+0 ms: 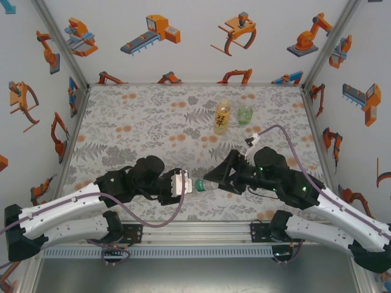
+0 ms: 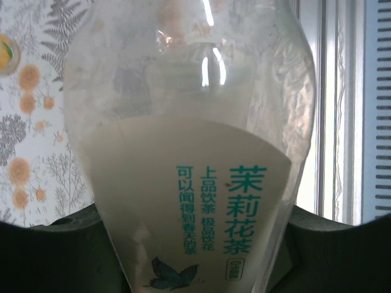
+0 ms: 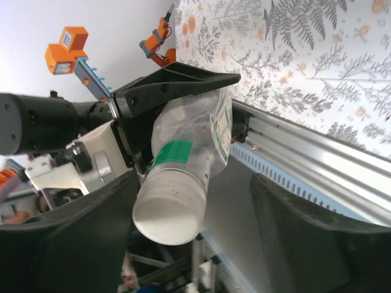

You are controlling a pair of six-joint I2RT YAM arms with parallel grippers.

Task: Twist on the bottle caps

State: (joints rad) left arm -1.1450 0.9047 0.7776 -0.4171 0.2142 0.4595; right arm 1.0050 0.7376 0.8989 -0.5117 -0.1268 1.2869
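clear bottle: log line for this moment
left gripper: shut on clear bottle | right gripper: open around white cap | cap: on neck

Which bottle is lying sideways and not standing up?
The clear bottle, held sideways in the left end effector; the amber bottle and green bottle stand upright at the back.

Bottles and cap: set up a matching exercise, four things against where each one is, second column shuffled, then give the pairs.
Things
1. clear bottle
2. amber bottle
3. green bottle
4. white cap

Places
A. standing at the far side of the table, right one of the pair
B. on the end of the sideways bottle, between the open fingers of the right gripper
C. held sideways by the left gripper
D. standing at the far side, left one of the pair

Pairs: 1-C, 2-D, 3-A, 4-B
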